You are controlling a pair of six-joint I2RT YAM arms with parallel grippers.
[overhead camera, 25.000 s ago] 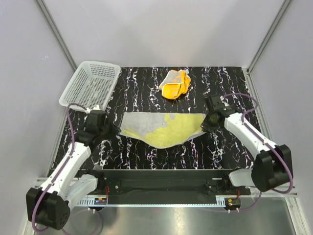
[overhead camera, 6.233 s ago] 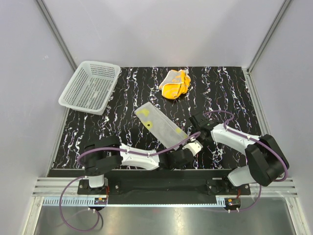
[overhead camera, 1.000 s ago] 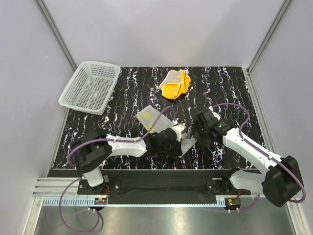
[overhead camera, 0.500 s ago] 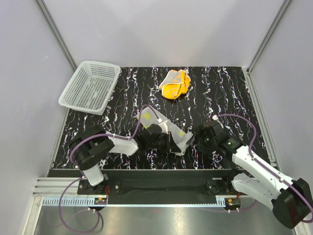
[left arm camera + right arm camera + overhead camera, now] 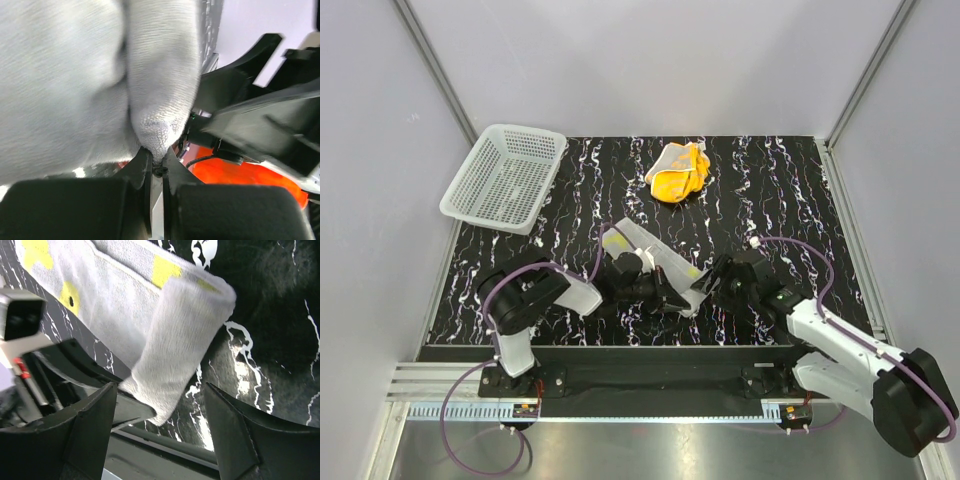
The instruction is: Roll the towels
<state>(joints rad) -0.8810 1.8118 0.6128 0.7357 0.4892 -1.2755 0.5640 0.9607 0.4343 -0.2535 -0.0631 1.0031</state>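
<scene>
Black marbled tabletop (image 5: 800,180), right of the basket (image 5: 525,132): our left gripper (image 5: 157,165) pinches the yellow towel's (image 5: 645,245) rolled end, and our right gripper (image 5: 160,420) straddles it, fingers apart. We judge the rolling barely begun; next we must turn the roll onward. The orange towel (image 5: 678,170) lies crumpled farther right of the basket.

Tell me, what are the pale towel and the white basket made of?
The pale yellow towel looks like soft matte cloth, perhaps cotton knit: fine looped texture, bending into a roll. The basket looks like rigid white plastic, moulded as open mesh; its sheen is hard to tell.
</scene>
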